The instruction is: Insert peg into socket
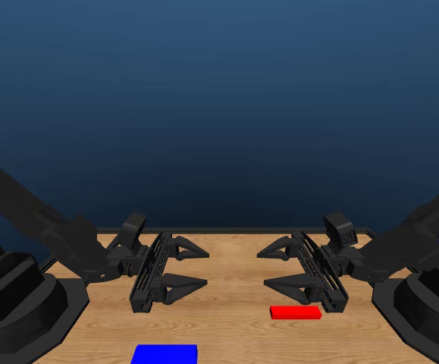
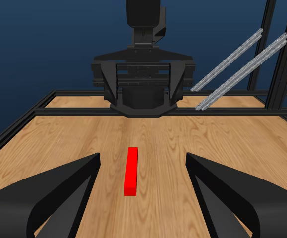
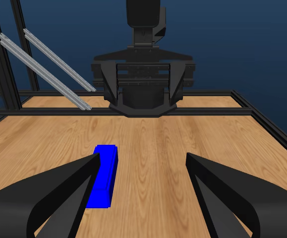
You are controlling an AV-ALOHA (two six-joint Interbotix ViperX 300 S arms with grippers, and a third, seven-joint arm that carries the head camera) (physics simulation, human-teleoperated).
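The red peg (image 1: 296, 312) lies flat on the wooden table, just below my right gripper (image 1: 269, 267); the left wrist view also shows the peg (image 2: 131, 171) on the wood ahead. The blue socket (image 1: 164, 354) rests near the front edge, on my left side, and the right wrist view shows the socket (image 3: 103, 176) partly behind one jaw. Both grippers hover above the table, open and holding nothing, facing each other across the middle.
The table (image 1: 234, 334) has a black frame rim (image 2: 44, 101) around it. Silver rails (image 2: 242, 64) lean at one corner. The arm bases (image 1: 22, 303) stand at the left and right sides.
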